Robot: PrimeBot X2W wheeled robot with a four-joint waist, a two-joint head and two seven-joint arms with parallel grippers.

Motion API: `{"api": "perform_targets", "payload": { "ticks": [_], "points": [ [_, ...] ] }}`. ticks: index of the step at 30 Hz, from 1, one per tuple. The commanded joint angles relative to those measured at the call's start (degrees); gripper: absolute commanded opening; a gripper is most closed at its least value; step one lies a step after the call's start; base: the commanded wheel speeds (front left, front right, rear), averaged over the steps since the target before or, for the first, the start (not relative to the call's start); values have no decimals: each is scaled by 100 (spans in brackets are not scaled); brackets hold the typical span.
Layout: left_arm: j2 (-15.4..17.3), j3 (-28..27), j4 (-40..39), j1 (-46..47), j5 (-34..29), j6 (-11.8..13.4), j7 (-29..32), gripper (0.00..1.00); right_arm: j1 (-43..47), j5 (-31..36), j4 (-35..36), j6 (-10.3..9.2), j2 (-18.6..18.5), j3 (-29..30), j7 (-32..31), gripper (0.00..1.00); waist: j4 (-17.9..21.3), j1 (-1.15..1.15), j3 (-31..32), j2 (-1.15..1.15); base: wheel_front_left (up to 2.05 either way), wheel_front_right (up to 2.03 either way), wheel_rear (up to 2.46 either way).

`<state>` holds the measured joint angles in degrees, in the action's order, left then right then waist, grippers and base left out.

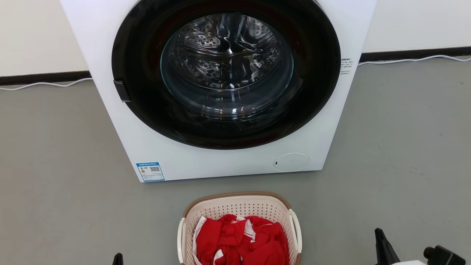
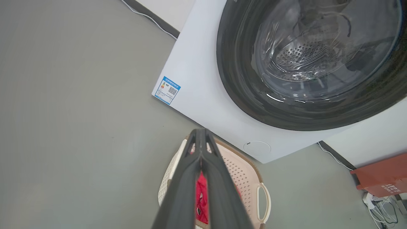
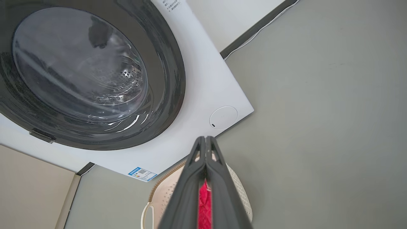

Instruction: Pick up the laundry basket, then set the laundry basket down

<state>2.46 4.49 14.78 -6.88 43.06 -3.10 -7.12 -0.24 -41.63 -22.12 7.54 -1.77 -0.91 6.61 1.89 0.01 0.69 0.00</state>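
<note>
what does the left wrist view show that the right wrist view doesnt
Left wrist view adds a red-orange box and tangled white cables by the wall. Right wrist view adds the dark door latch and a beige flat panel. Shared: the white front-loading washing machine, its blue sticker, and the cream perforated plastic laundry basket holding red clothing.
</note>
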Motion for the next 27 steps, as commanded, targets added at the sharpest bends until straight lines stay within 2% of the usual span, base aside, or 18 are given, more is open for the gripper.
{"api": "perform_targets", "payload": {
  "ticks": [1, 27],
  "points": [
    [65, -124, -119, 268, 138, -47, 16, 0, -284, -151, 175, -2, -80, -3, -25, 0, -2, -1, -1, 0, 0, 0, 0],
    [93, -423, -105, 634, 1885, -187, 456, 0, -393, -1917, 403, -3, -104, 246, -470, 0, -69, -1, -32, 0, 0, 0, 0]
  ]
}}
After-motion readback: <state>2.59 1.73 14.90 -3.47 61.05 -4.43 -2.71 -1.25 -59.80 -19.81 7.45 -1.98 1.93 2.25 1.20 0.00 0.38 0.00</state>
